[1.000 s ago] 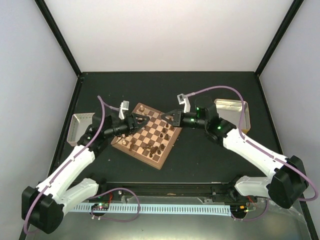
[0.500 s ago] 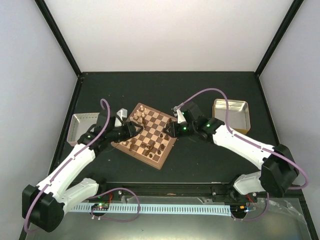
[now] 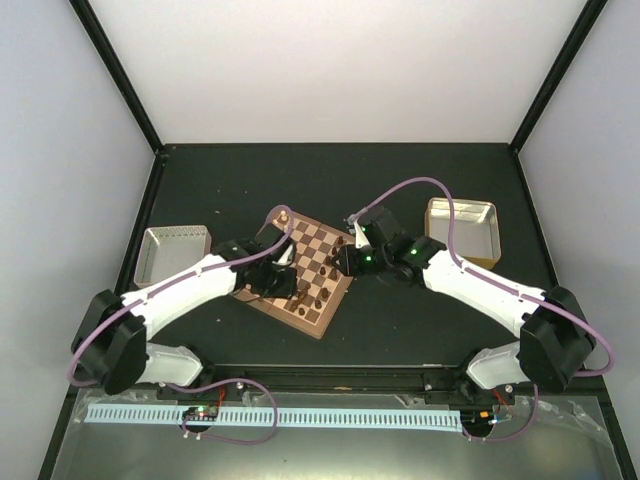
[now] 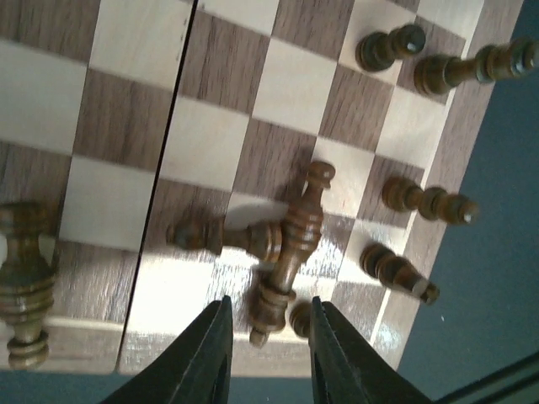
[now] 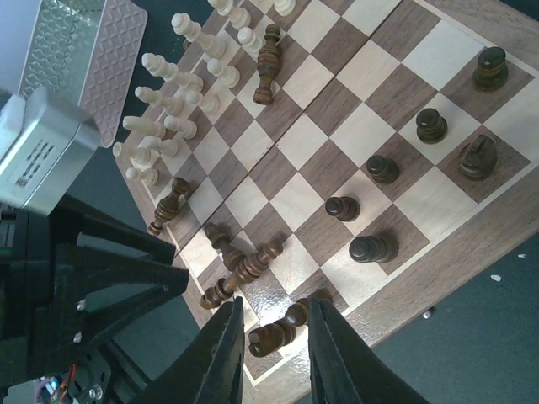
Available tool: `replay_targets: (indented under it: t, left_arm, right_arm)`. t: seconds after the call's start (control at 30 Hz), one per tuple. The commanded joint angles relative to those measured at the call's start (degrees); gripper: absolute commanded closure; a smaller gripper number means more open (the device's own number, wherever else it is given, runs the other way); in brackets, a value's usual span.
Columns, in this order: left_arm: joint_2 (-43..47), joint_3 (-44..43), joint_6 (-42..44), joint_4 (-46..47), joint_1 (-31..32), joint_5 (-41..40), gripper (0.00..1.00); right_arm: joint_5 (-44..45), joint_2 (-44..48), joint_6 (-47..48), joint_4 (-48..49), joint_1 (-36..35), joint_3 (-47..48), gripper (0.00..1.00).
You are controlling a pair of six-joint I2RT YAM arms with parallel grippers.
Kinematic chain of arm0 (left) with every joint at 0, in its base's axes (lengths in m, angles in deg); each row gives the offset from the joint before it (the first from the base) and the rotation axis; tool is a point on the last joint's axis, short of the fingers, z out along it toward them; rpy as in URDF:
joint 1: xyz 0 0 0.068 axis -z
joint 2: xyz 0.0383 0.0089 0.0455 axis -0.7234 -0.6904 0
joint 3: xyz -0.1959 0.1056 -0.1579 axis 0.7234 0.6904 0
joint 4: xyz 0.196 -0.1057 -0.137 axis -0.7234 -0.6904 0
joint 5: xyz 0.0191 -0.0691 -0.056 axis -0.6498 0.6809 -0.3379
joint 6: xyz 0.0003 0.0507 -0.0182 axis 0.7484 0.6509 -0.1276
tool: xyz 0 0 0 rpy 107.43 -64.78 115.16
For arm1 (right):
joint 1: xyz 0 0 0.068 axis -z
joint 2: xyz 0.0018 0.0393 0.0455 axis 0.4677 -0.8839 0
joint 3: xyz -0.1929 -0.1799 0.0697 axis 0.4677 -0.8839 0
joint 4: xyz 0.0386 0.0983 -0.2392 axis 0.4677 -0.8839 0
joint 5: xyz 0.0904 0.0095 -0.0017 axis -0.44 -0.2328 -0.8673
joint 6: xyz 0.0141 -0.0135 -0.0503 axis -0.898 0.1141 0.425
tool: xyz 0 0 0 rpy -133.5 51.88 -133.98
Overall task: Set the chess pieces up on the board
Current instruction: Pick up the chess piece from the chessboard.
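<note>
Left gripper (image 4: 269, 307) and right gripper (image 5: 274, 305) gape, nothing between their fingers (image 4: 209, 353).

Tangle of toppled pieces (image 4: 290, 240) — bare board (image 5: 337, 126) alongside

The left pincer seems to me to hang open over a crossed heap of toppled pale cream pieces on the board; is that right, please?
Not quite: the toppled pieces are dark brown, not pale cream, as the left wrist view shows. The rest holds: the left pincer hangs open over that crossed heap on the board.
</note>
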Motion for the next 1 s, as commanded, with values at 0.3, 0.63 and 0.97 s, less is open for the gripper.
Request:
replay_targets:
  t: [0.3, 0.63, 0.97]
  left_arm:
    - [-11.46, -7.65, 3.66, -2.51, 3.57, -1.32, 0.74]
    - [-14.88, -8.11, 3.39, -1.97, 3.86, -0.36, 0.74]
    - [-18.28, -9.98, 2.75, -1.95, 3.93, -2.50, 0.75]
  right_arm:
    - [2.28, 1.57, -0.31, 0.75, -0.02, -2.38, 0.77]
    - [3.84, 2.47, -0.74, 0.73, -0.07, -3.27, 0.78]
    - [4.91, 3.23, -0.93, 0.66, -0.03, -3.64, 0.78]
